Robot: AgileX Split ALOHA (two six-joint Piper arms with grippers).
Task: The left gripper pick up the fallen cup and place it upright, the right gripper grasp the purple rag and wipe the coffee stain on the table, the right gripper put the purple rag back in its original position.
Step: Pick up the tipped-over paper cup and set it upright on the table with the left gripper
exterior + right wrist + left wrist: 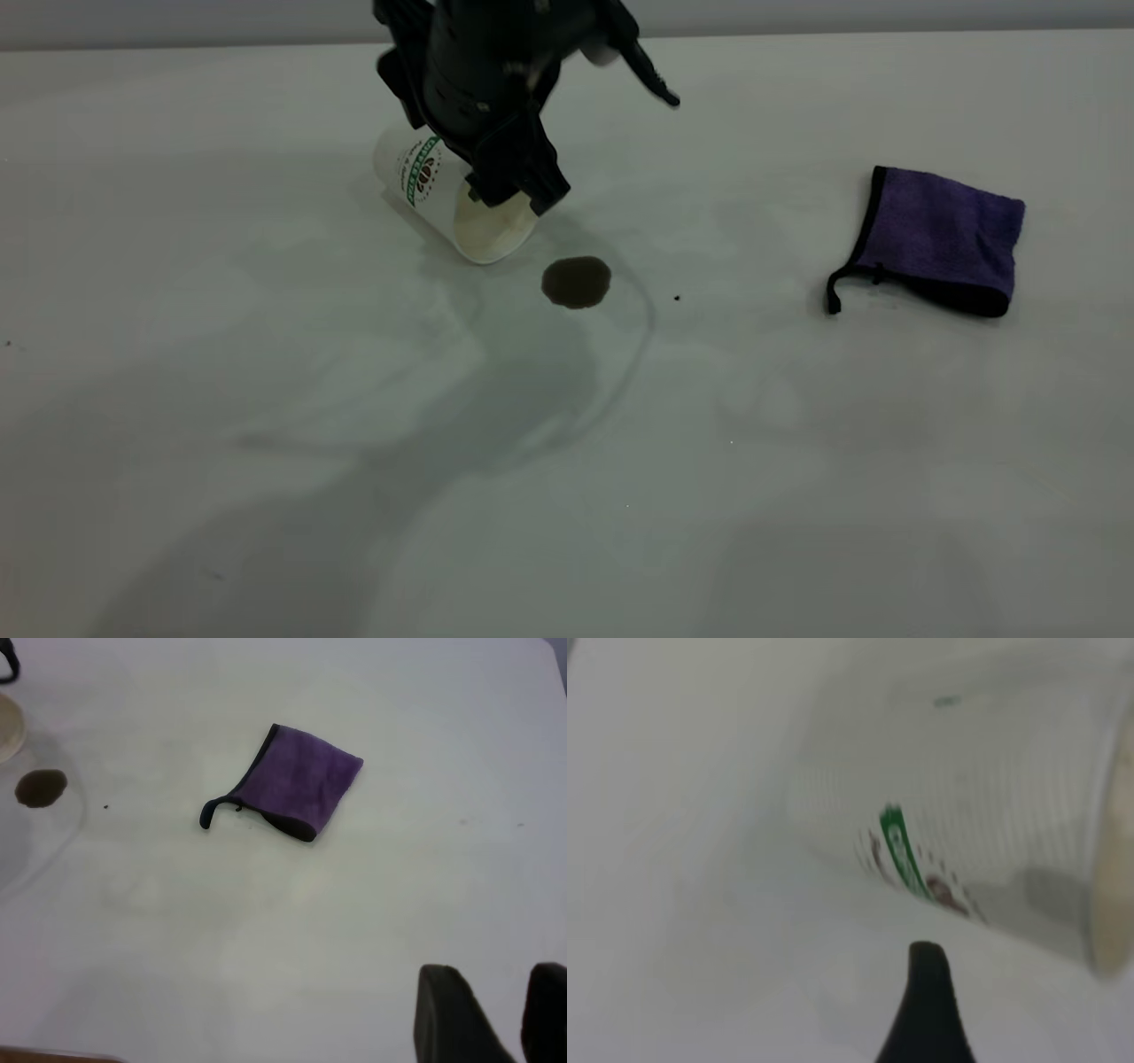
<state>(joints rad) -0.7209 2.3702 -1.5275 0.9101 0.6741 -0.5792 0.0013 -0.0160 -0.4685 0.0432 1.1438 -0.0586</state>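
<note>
The table fills the view, its nearest stretch crossed only by soft grey shadows. Farther in lies the coffee stain, a roundish dark brown blot, with a tiny black speck just beside it toward the rag's side. Off on the right side of the exterior view, well apart from the stain, the purple rag lies flat and folded, its black loop tail trailing toward the stain.

Just behind the stain is the fallen cup. It is on its side, its cream mouth turned toward the stain and its printed base resting on the table toward the far side. The left gripper comes down from above onto the cup's rim, where its black fingers sit against the mouth, still open. In the left wrist view the cup's wall fills the frame close up, with one dark fingertip in front.

The right gripper hangs above the table, well apart from the rag, holding nothing; its two dark fingertips show with a gap between them.
</note>
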